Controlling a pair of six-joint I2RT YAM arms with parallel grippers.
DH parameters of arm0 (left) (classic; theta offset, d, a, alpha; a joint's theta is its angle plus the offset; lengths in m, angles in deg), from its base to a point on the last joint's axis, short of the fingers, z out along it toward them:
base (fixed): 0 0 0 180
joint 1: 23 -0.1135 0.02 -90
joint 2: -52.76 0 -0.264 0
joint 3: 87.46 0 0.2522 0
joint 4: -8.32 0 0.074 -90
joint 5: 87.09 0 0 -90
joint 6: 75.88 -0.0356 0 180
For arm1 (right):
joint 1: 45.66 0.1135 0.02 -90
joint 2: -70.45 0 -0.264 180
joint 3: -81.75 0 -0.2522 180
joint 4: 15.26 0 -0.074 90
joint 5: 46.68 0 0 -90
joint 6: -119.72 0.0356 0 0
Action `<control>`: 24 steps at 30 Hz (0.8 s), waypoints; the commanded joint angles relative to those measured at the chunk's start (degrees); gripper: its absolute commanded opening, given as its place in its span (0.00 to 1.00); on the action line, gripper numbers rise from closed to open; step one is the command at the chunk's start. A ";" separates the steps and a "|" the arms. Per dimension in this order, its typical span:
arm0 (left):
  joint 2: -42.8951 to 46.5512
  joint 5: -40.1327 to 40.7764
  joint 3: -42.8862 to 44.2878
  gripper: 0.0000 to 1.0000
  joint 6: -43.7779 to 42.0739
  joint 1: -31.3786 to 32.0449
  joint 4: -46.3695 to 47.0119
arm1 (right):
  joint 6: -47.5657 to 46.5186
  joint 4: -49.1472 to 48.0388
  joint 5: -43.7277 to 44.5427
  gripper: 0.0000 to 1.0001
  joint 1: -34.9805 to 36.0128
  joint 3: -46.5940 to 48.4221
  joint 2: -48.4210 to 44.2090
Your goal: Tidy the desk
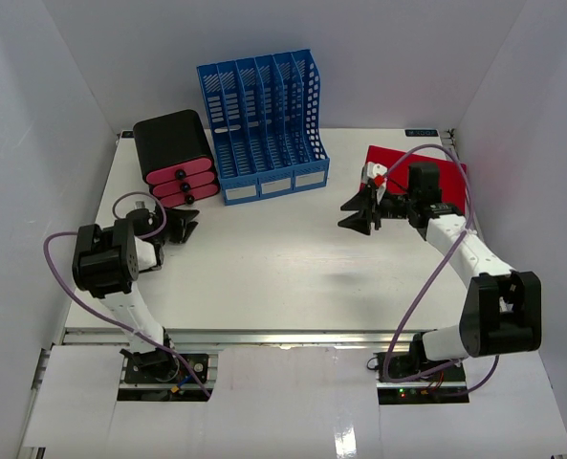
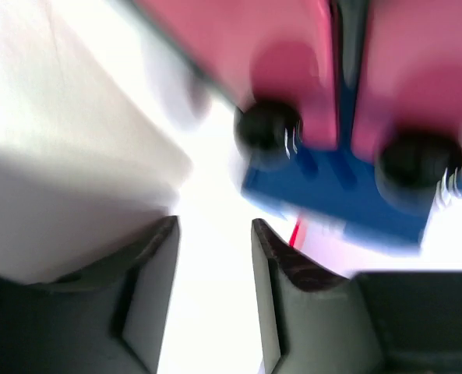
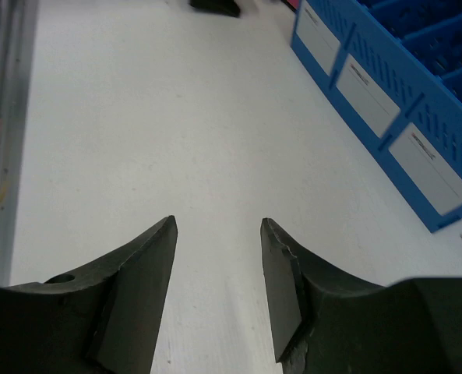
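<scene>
Desk (under both arms): drawer unit, file rack & red folder are ranged along far edge; L gripper, R gripper are held part-open, empty, presumably readied for grasping.

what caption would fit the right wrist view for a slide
Right pincer open and empty above the white desk, blue file rack at upper right of frame

The white desk carries a black drawer unit with pink drawers at its far left, a blue file rack just beside it, and a flat red sheet at the far right.
</scene>
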 commanded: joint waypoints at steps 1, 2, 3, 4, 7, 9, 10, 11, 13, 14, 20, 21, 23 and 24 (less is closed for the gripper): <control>11.69 -6.31 -8.21 0.61 -6.76 -0.35 2.62 | -9.44 11.63 18.10 0.62 -0.27 6.94 4.92; 14.10 -6.79 -9.97 0.65 -7.86 -0.35 2.26 | -9.87 12.26 23.13 0.65 -0.21 7.73 6.46; 16.28 -7.28 -11.47 0.70 -8.87 -0.35 1.98 | -10.45 12.93 28.57 0.67 -0.07 8.39 8.02; 18.94 -7.96 -13.06 0.73 -9.78 -0.35 1.30 | -11.24 13.33 32.84 0.69 0.21 9.24 9.16; 25.43 -10.31 -15.26 0.78 -12.32 -0.35 -2.04 | -15.29 13.30 43.82 0.75 1.35 10.79 11.97; 29.42 -12.33 -15.83 0.81 -13.55 -0.40 -4.14 | -19.51 13.31 50.46 0.80 2.00 11.91 14.26; 32.28 -13.43 -15.61 0.82 -14.27 -0.56 -6.72 | -23.73 14.08 53.60 0.82 2.17 13.34 16.51; 34.16 -14.65 -15.36 0.83 -15.04 -0.77 -8.90 | -25.96 14.33 55.97 0.84 2.28 14.34 18.00; 37.43 -16.89 -14.94 0.85 -16.37 -1.70 -12.63 | -28.75 14.39 59.64 0.86 2.47 16.31 21.28; 39.32 -17.75 -14.77 0.87 -16.88 -2.60 -14.30 | -29.98 14.39 60.99 0.87 2.56 17.64 23.53; 44.89 -24.56 -10.94 0.98 -24.66 -9.49 -28.34 | -36.12 12.45 66.78 0.86 2.70 22.89 31.89; 45.06 -26.76 -10.48 0.98 -25.05 -10.47 -28.89 | -37.04 11.25 68.04 0.85 2.76 22.91 32.77; 45.60 -29.88 -10.12 0.98 -25.60 -11.62 -29.47 | -38.19 9.78 69.09 0.83 2.87 23.16 34.21; 45.92 -31.01 -10.02 0.98 -26.21 -12.04 -29.94 | -38.55 9.10 69.49 0.82 2.92 23.44 34.91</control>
